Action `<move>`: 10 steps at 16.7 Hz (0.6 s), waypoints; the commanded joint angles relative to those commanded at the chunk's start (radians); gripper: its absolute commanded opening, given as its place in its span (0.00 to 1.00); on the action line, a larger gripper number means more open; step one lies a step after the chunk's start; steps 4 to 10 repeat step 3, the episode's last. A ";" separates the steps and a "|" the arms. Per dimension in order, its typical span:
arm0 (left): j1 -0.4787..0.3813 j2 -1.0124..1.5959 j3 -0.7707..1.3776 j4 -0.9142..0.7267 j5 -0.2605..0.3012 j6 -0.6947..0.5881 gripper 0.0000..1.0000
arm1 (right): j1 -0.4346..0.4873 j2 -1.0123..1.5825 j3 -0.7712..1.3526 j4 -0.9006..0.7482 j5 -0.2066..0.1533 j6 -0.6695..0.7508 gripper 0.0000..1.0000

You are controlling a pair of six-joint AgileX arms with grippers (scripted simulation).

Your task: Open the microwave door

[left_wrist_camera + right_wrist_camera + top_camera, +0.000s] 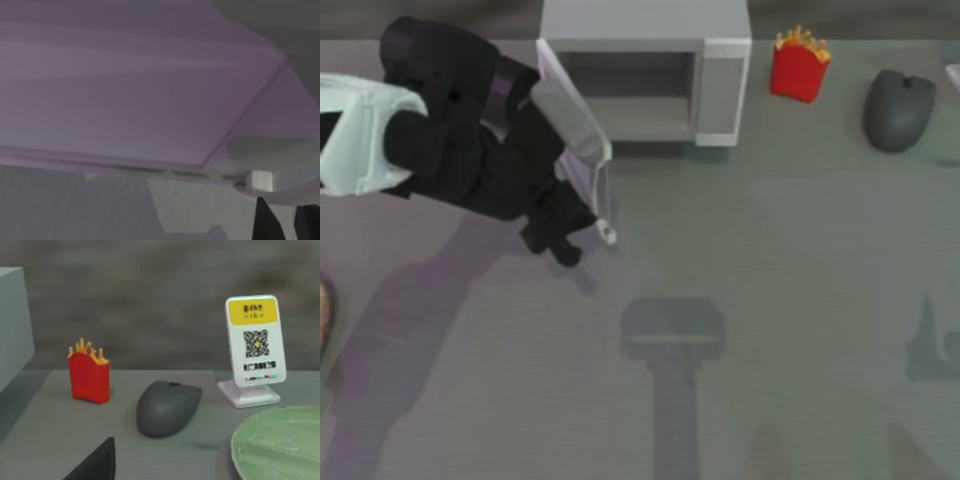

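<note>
Door: microwave door [572, 125] nearest the overhead camera, swung out toward the frame's bottom, slanting slightly right, hinged at the cavity's left edge; its pale window [125, 85] fills the left wrist view.
Handle: silvery bar [603, 205] at the door's free end, left of frame centre.
Microwave: microwave [650, 60] at upper centre of the table [770, 300], cavity exposed, control strip on its right.
Left hand: left hand [560, 235] just beside the handle, on the door's left; grip can't be told.
Right hand: out of the top view.
Neighbours: fries carton [800, 65] right of the microwave, mouse [898, 108] further right; QR stand [254, 347] and green plate [280, 442] in the right wrist view.
</note>
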 joint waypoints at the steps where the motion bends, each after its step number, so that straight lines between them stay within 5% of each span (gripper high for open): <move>1: 0.000 0.000 0.000 0.000 0.000 0.000 0.00 | 0.000 0.000 0.000 0.000 0.000 0.000 1.00; 10: 0.000 0.000 0.000 0.000 0.000 0.000 0.00 | 0.000 0.000 0.000 0.000 0.000 0.000 1.00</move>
